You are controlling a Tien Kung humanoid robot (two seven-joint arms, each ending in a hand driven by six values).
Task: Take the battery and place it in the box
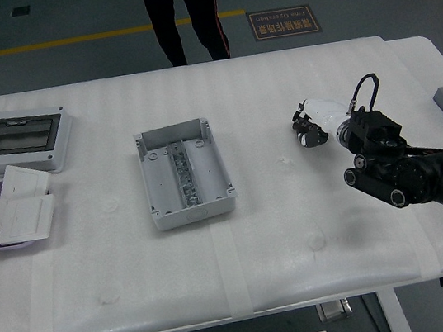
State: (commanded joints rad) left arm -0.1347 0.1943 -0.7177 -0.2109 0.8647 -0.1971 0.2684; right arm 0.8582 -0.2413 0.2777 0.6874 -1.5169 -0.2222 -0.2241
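I am working the right hand [312, 126] at about 3 o'clock of the open grey box [183, 173] — well apart from it. Its fingers are curling in, but I cannot tell whether they are clamping a battery; no battery is showing plainly anywhere. Nothing battery-like is lying in the box, so I am judging the carry and the drop as both remaining — pickup unconfirmed.

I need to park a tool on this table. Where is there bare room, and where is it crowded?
Free: the front strip along the table edge, and the stretch between the box and the right hand. Crowded: the left end, with the cover and sockets.
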